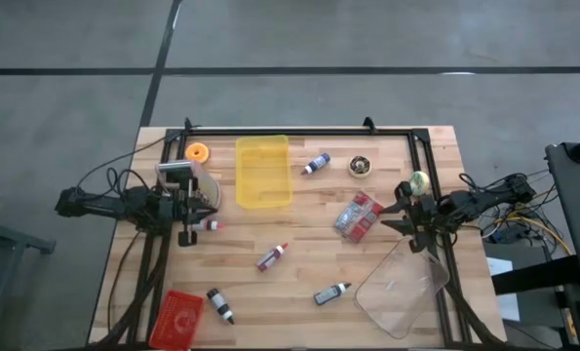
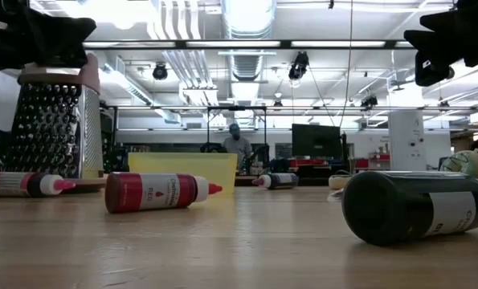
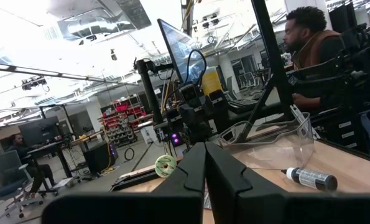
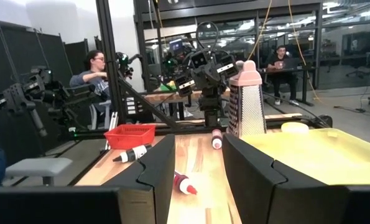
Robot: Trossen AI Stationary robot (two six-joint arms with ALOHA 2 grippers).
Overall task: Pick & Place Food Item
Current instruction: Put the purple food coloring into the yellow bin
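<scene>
My left gripper [image 1: 204, 207] hovers at the table's left side with its fingers shut [image 3: 204, 167] and empty, beside a metal grater [image 1: 179, 176] and a red-capped bottle [image 1: 208, 225]. My right gripper [image 1: 399, 211] hovers at the right side, open [image 4: 199, 174] and empty. A small round brown item [image 1: 360, 167] and a pale green round item [image 1: 418, 181] lie on the table's far right part. A red and grey packet [image 1: 358, 214] lies just left of my right gripper. A yellow bin [image 1: 263, 172] stands at the far middle.
A clear plastic container [image 1: 404, 283] lies at the near right and a red basket [image 1: 180, 317] at the near left. Several small bottles [image 1: 273, 255] [image 1: 331, 292] [image 1: 220, 304] [image 1: 316, 164] are scattered over the wood. An orange item [image 1: 197, 152] sits far left. People sit beyond the table.
</scene>
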